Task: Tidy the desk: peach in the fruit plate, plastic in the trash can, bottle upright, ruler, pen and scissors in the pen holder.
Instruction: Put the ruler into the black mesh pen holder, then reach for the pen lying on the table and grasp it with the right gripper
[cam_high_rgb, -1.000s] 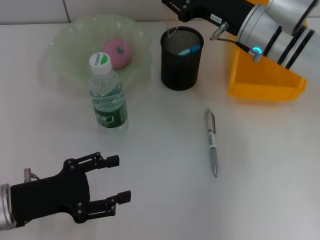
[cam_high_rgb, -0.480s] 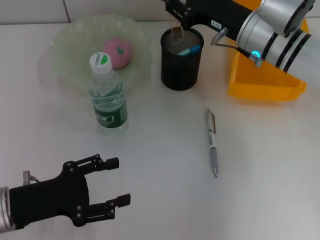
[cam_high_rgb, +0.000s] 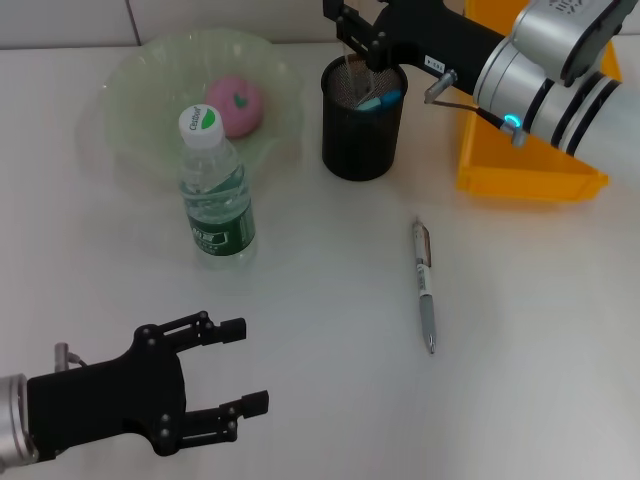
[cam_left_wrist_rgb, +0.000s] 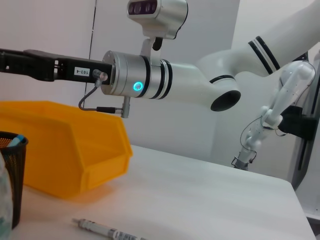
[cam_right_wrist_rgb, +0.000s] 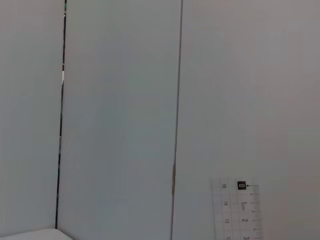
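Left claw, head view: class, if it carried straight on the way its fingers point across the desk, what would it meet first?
The left claw points toward the robot's right, low across the desk. Its way looks free at first; the pen's lower tip lies closest to that line, though whether the claw would touch it or pass just below is unclear.

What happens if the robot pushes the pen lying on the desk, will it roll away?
Probably a little. The pen looks round and thin and lies flat on the smooth desk, so a sideways nudge could roll it. Its clip may stop it soon. It looks light and stiff, so it should not bend.
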